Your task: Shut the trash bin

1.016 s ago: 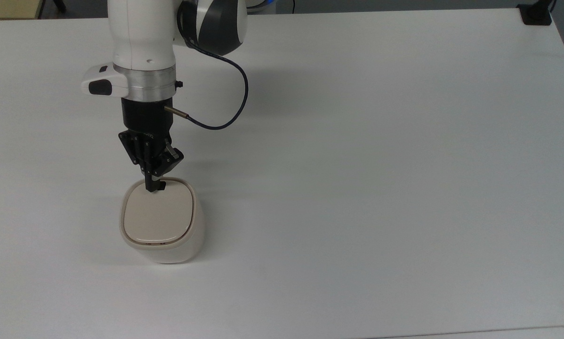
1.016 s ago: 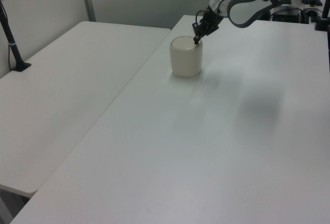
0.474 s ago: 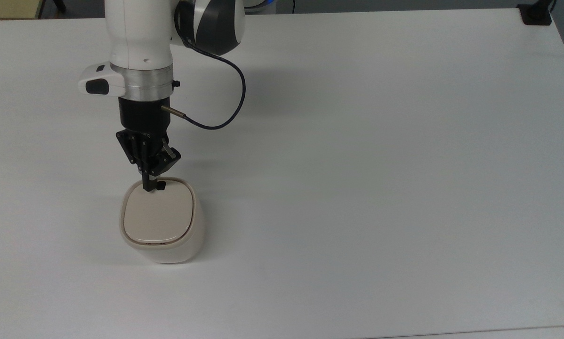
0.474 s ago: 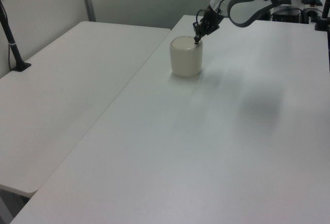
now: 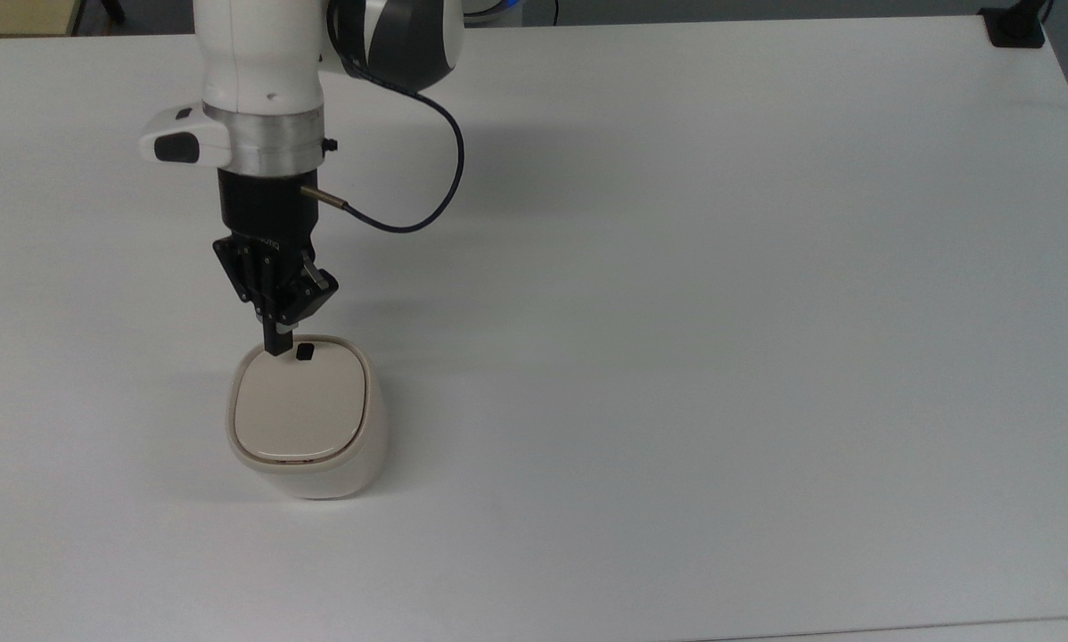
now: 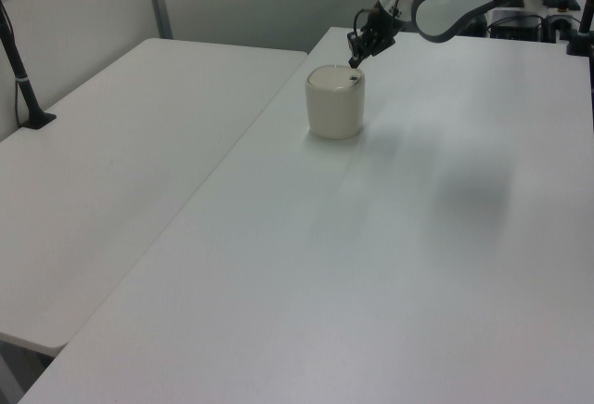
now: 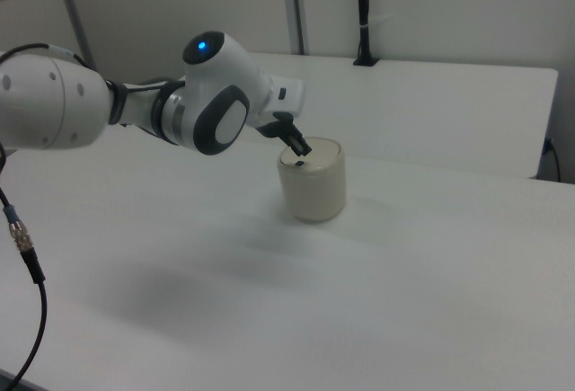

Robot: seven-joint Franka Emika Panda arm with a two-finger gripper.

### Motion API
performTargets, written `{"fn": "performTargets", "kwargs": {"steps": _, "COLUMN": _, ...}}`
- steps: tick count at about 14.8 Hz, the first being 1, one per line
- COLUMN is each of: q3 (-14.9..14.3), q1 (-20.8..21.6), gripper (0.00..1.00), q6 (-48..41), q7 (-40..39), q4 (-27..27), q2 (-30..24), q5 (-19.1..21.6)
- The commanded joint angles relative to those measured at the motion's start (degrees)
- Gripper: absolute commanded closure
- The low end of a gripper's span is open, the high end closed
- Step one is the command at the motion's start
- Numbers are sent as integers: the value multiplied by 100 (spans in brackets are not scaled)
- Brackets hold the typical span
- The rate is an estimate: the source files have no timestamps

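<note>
The trash bin (image 5: 307, 450) is a small cream-beige tub on the white table (image 5: 677, 312), in the top view's lower left. Its flat lid (image 5: 295, 408) lies down level on the body, and a small black latch mark (image 5: 303, 353) shows at the lid's far edge. My gripper (image 5: 276, 344) is shut with nothing in it, its tip just above the lid's far rim beside the mark. In the left view the gripper (image 6: 354, 59) hangs slightly over the bin (image 6: 335, 107). The right view has the gripper (image 7: 301, 149) over the bin (image 7: 313, 186).
A dark cable (image 5: 427, 192) loops off the wrist to the top view's right. A black clamp (image 5: 1015, 25) sits at the table's far right corner. A second white table (image 6: 121, 162) adjoins on the left view's left, with a black post (image 6: 20, 70).
My gripper has lifted off the lid and drawn back toward the top view's upper edge, uncovering the black latch mark. The bin has stayed put, lid down.
</note>
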Motion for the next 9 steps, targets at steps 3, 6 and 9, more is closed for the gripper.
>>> {"fn": "performTargets", "kwargs": {"steps": 3, "q3": 45, "q1": -19, "gripper": 100, "q6": -1348, "q7": -8, "q4": -86, "q2": -977, "q5": 86}}
{"fn": "performTargets", "kwargs": {"steps": 6, "q3": 54, "q1": -10, "gripper": 82, "q6": -2078, "q7": -17, "q4": -51, "q2": -1338, "q5": 94}}
{"fn": "performTargets", "kwargs": {"steps": 9, "q3": 150, "q1": -1, "gripper": 37, "q6": -2755, "q7": -26, "q4": -16, "q2": -1593, "q5": 103}}
